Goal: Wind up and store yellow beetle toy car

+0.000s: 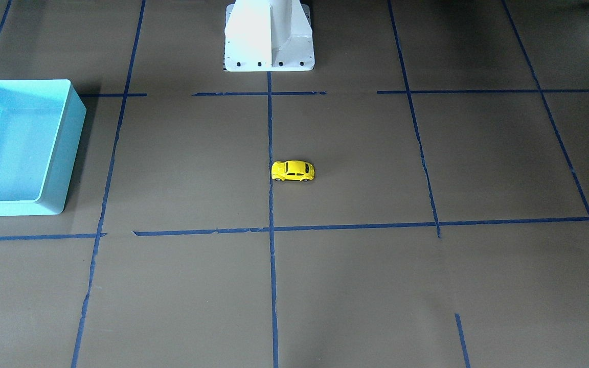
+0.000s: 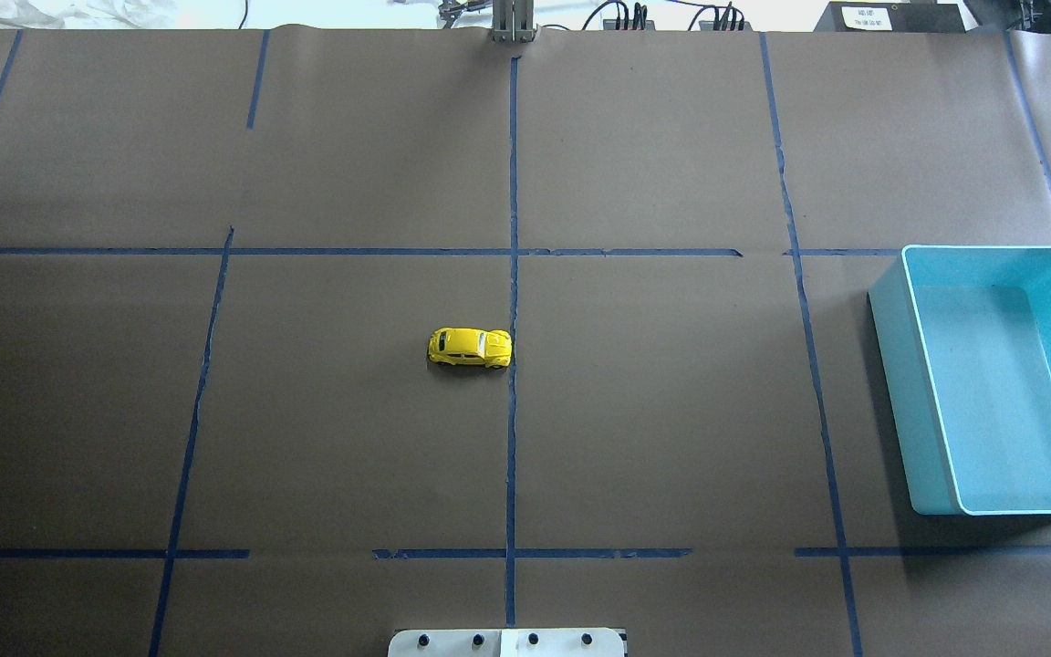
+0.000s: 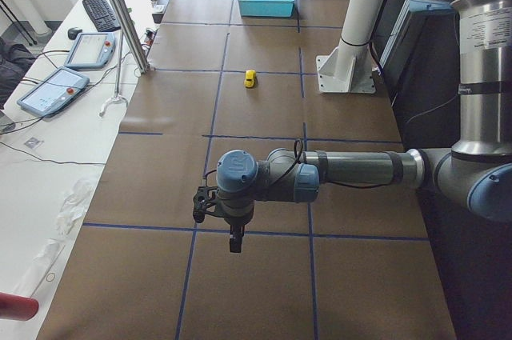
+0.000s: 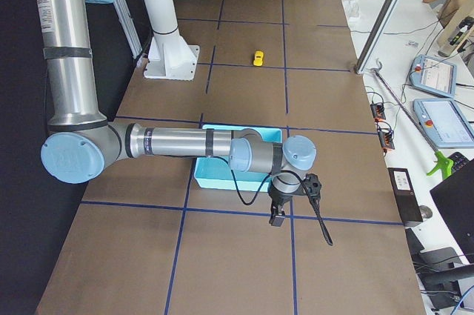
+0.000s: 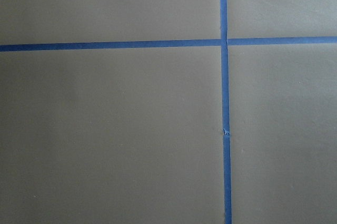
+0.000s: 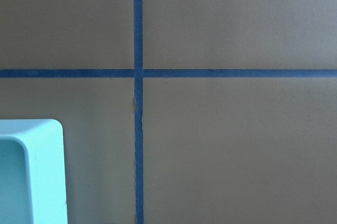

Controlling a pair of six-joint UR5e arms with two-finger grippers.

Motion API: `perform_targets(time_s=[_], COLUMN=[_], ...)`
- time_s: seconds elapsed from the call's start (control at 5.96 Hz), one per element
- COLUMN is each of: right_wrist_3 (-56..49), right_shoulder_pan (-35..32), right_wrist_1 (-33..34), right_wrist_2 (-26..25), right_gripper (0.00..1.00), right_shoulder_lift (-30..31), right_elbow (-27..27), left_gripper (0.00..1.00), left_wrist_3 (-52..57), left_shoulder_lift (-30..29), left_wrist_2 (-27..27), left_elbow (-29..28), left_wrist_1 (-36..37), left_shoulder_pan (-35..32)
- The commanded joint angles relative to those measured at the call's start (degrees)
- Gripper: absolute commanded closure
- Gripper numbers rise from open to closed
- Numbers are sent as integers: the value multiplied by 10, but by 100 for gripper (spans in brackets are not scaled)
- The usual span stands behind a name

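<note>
The yellow beetle toy car (image 2: 470, 348) stands on its wheels near the table's middle, beside the central tape line; it also shows in the front-facing view (image 1: 293, 171) and small in the side views (image 3: 250, 78) (image 4: 258, 58). My left gripper (image 3: 234, 242) hangs over the table's left end, far from the car. My right gripper (image 4: 277, 219) hangs over the right end, just beyond the turquoise bin (image 2: 909, 401). Both grippers show only in the side views, so I cannot tell if they are open or shut. Neither touches the car.
The turquoise bin (image 1: 64, 148) looks empty; its corner shows in the right wrist view (image 6: 47, 171). The white robot pedestal (image 1: 269, 41) stands at the near edge. Blue tape lines grid the brown table cover. Tablets and cables lie off the far edge (image 3: 88, 48).
</note>
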State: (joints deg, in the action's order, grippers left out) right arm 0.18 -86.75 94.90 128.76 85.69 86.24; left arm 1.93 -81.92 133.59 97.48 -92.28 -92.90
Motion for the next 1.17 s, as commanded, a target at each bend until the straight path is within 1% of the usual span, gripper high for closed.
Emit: perform_targets(time_s=[0.0,0.84,1.01], right_wrist_3=[0,0,0], right_shoulder_pan=[0,0,0], right_wrist_1=[-1,0,-1], right_wrist_2=[0,-2,-4], right_gripper=[0,0,0], right_shoulder_lift=[0,1,0], right_elbow=[0,-3,-9], left_gripper=[0,0,0], left_wrist_3=[0,0,0], left_shoulder_lift=[0,-3,-10], left_wrist_2=[-1,-1,-1], left_elbow=[0,0,3], left_wrist_1=[0,2,9], left_shoulder_pan=[0,2,16])
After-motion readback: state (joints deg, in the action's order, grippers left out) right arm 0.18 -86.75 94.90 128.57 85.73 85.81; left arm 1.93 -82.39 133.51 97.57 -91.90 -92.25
